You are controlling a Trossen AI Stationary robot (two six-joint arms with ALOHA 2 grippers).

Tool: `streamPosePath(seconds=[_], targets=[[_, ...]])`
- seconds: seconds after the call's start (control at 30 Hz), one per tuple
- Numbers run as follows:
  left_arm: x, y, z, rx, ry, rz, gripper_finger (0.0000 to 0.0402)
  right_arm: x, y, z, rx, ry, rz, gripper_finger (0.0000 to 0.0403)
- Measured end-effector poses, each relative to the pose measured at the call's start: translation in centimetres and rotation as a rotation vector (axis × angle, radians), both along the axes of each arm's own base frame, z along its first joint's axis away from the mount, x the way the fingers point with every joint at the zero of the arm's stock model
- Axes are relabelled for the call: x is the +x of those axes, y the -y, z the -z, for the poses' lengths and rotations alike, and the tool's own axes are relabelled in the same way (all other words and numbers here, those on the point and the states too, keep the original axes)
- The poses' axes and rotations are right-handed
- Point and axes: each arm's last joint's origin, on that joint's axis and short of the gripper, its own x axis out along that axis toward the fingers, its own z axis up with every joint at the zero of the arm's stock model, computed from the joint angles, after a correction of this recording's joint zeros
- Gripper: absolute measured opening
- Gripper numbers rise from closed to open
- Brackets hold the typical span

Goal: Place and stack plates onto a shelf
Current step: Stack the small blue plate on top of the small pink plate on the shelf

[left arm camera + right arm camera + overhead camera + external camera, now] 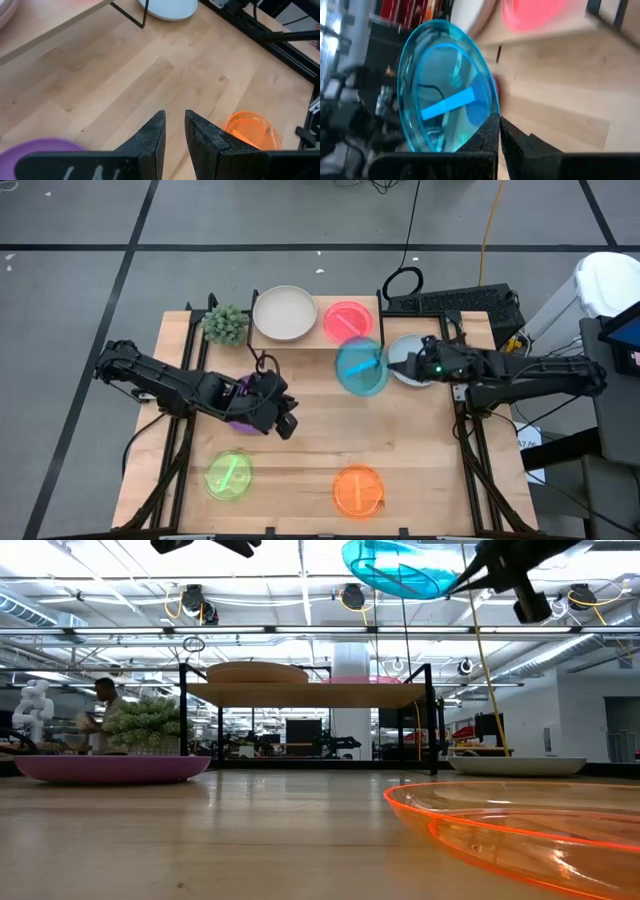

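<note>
My right gripper (392,365) is shut on the translucent blue plate (361,366), held high in the air just in front of the shelf (318,340). A cream-white plate (285,313) and a hot pink plate (347,320) lie side by side on the shelf. The grey-blue plate (408,370) rests on the table under my right gripper. My left gripper (174,131), open by a narrow gap, hovers at the right edge of the purple plate (236,402), which lies flat on the table. Green (230,476) and orange (358,490) plates lie near the table's near edge. No pale pink plate shows. My right gripper pinches the blue plate's rim (485,126) between its two fingers, coming roughly level from the table's right side. The plate is lifted clear, higher than the shelf top in the low view (400,570), and sits tilted, stretching away from the fingers toward the table's left.
A small potted plant (226,325) stands left of the shelf. A keyboard (450,302) and cables lie beyond the table's far right corner. Bare wood (330,430) lies between the purple plate and the right arm. A person stands in the room behind the table in the low view.
</note>
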Motion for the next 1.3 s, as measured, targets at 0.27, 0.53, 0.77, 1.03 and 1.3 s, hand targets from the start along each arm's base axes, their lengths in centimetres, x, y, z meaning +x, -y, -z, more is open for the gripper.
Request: streamPosePath(seconds=[0.27, 0.53, 0.77, 1.03, 1.3], targets=[[0.0, 0.0, 0.0, 0.034, -0.008, 0.036, 0.0076, 0.1, 1.5, -3.1, -0.015, -0.002, 0.109, 0.0000], [0.0, 0.0, -0.1, 0.074, -0.019, 0.061, 0.0076, 1.2, 3.5, -5.4, -0.080, -0.083, 0.168, 0.0000], [0.2, -0.8, -0.1, 0.095, -0.014, 0.013, 0.0076, 2.5, 6.6, -6.2, -0.093, -0.122, 0.202, 0.0000], [0.2, -1.5, 0.0, 0.105, -0.037, -0.005, 0.0076, 4.3, 10.7, -6.8, -0.129, -0.168, 0.168, 0.0000], [-0.1, -1.8, 0.4, 0.103, -0.086, -0.030, 0.0076, 4.7, 14.3, -6.9, -0.138, -0.195, 0.131, 0.0000]])
